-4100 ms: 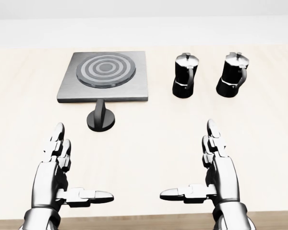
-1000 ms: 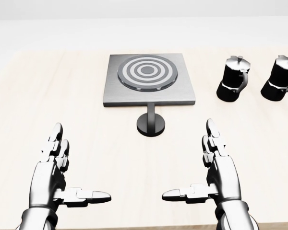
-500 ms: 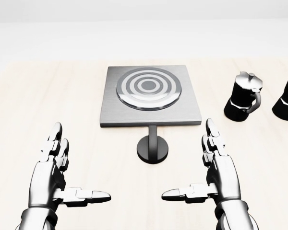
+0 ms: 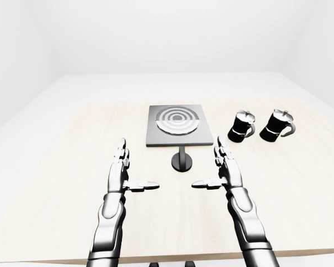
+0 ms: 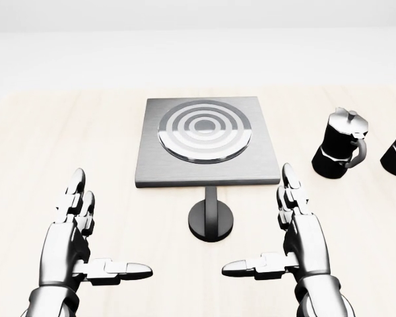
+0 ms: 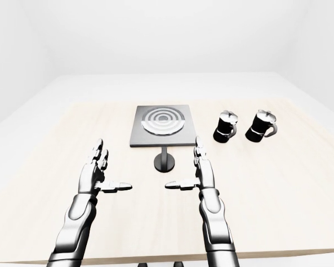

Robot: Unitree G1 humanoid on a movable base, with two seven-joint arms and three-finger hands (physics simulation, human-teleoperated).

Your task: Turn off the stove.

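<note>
Pale wood worktop point(image 5: 66, 145) fills most of the head view, w/ white floor and walls beyond it in the eye views.

Landmark = the stove point(image 5: 208, 142), a flat grey square plate w/ a round burner point(image 5: 206, 130) of light and dark rings set on top, lying at centre of the head view. Everything else placed off it.

Left arm point(image 4: 107, 231) and right arm point(image 4: 250, 228), silver-grey, come up from the bottom edge in the eye views, one either side of the stove's centre line.

Two black moka pots w/ silver lids stand upright on the worktop to the right of the stove, apart from it: near moka pot point(image 5: 340, 144) w/ handle facing right, far moka pot point(image 4: 276, 125) further right again, cut by the frame edge in the head view.

Left hand point(image 5: 76, 241) sits below-left of the stove, well apart from it; fingers point(image 5: 75, 195) together, straight, pointing up the view, thumb out toward the right. Holds nothing.

Right hand point(image 5: 297, 238) sits below-right of the stove, mirror pose; fingers point(image 5: 292, 191) together, thumb out toward the left. Holds nothing.

Knob point(image 5: 211, 219), black, round base w/ an upright grip bar, is just below the stove's lower edge, between the two hands; neither hand touches it.
</note>
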